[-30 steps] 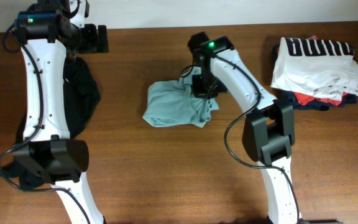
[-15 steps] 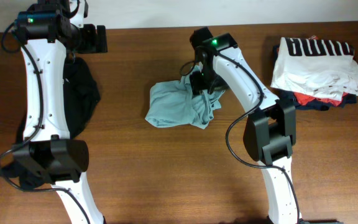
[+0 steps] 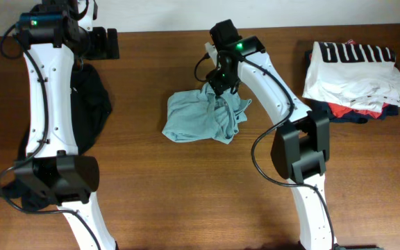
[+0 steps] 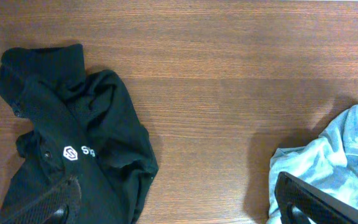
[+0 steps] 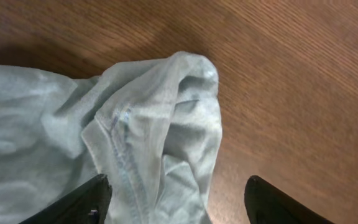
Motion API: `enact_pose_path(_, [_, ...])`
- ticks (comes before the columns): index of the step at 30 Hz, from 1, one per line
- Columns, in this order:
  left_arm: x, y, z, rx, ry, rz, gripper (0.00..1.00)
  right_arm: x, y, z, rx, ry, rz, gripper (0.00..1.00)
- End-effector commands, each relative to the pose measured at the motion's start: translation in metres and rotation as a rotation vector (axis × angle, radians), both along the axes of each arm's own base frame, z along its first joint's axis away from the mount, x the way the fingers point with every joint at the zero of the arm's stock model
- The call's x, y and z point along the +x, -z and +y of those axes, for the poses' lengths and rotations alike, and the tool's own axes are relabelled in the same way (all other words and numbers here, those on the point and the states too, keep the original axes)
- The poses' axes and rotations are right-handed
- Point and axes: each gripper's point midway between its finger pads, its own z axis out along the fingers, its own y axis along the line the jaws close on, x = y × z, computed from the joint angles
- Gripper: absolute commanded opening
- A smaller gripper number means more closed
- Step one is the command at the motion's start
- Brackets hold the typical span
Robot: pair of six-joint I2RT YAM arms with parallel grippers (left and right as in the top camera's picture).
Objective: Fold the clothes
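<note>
Right gripper (image 5: 176, 199), fingers spread, hangs over one grey-teal shirt (image 3: 193, 118) at the centre of the table (image 3: 158, 187); left gripper (image 4: 179, 202) spread wide; one black top (image 3: 96, 104) near left edge, bare wood between.

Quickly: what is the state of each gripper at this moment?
Left gripper: open, holding nothing.
Right gripper: open, jaws wide over the grey-teal shirt, not gripping it.

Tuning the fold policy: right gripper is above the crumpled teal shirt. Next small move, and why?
Probably lower the right gripper and pinch the raised hem fold beneath it: jaws open and empty, teal shirt bunched, so it likely needs pulling flat first.
</note>
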Motion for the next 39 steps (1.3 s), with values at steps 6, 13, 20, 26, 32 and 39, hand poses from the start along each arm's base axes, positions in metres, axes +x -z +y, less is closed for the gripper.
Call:
enact_pose_path(6, [-0.003, -0.019, 0.002, 0.01, -0.005, -0.045, 0.99, -0.003, 0.031, 0.007, -0.006, -0.154, 0.055, 0.7])
enact_pose_path(13, [-0.003, -0.019, 0.002, 0.01, -0.005, -0.045, 0.99, -0.005, 0.034, 0.008, -0.001, -0.176, 0.067, 0.65])
enact_pose_path(20, [-0.003, -0.019, 0.002, 0.011, -0.005, -0.045, 0.99, -0.021, 0.037, 0.017, 0.041, -0.226, 0.128, 0.66])
enact_pose_path(26, [-0.003, -0.019, 0.002, 0.011, -0.005, -0.045, 0.99, -0.019, 0.036, 0.02, 0.045, -0.23, 0.116, 0.66])
enact_pose_path(32, [-0.003, -0.019, 0.002, 0.011, -0.005, -0.045, 0.99, -0.011, 0.034, 0.021, 0.046, -0.22, 0.086, 0.47])
enact_pose_path(39, [-0.004, -0.019, 0.002, 0.01, -0.004, -0.042, 0.99, -0.01, 0.035, 0.014, 0.018, -0.209, 0.082, 0.17])
